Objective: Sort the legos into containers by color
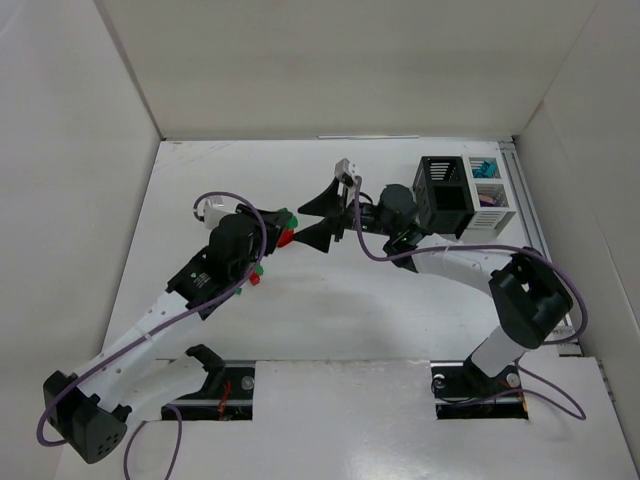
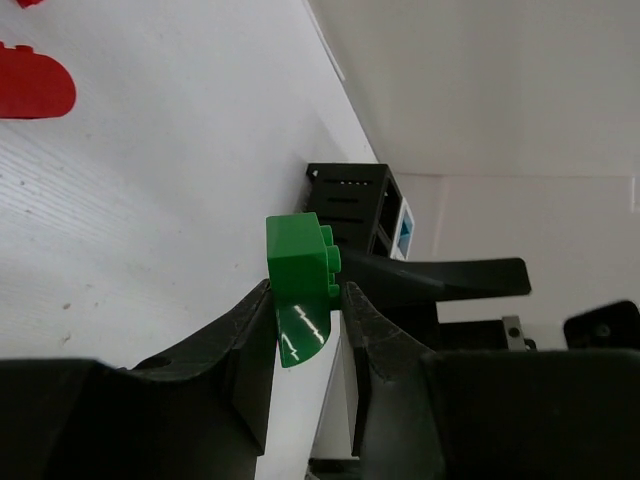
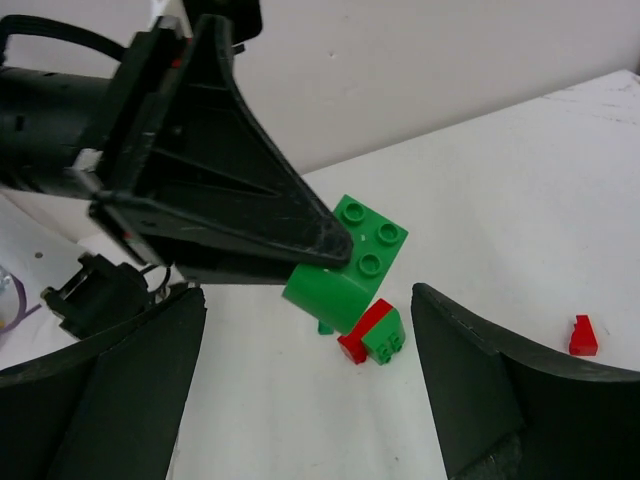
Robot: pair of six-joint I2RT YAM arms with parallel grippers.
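The left gripper (image 2: 306,298) has its two fingers clamped on one green brick (image 2: 298,262). The pads press its two side faces, and its studded end sticks out past the fingertips, off the table (image 1: 330,320). The right gripper (image 1: 306,222) faces that green brick head on with its fingers spread wide, one on either side of it and neither touching it. From the right wrist camera, a red brick (image 3: 358,335) and a smaller green brick (image 3: 385,338) lie on the table just under the held green brick, touching each other. One more small red brick (image 3: 583,336) lies well apart from it. That makes two green and two red that I can count there. A sliver of green behind the touching pair is too hidden to name. Beyond the held green brick, past the right gripper, stands the container cluster (image 1: 465,195), four bins in all. The two black bins (image 1: 445,205) are on the side nearer the brick and the two white bins (image 1: 495,215) on the farther side. One white bin holds teal pieces (image 1: 484,167) and the other holds purple ones (image 1: 489,197), both too small to count.
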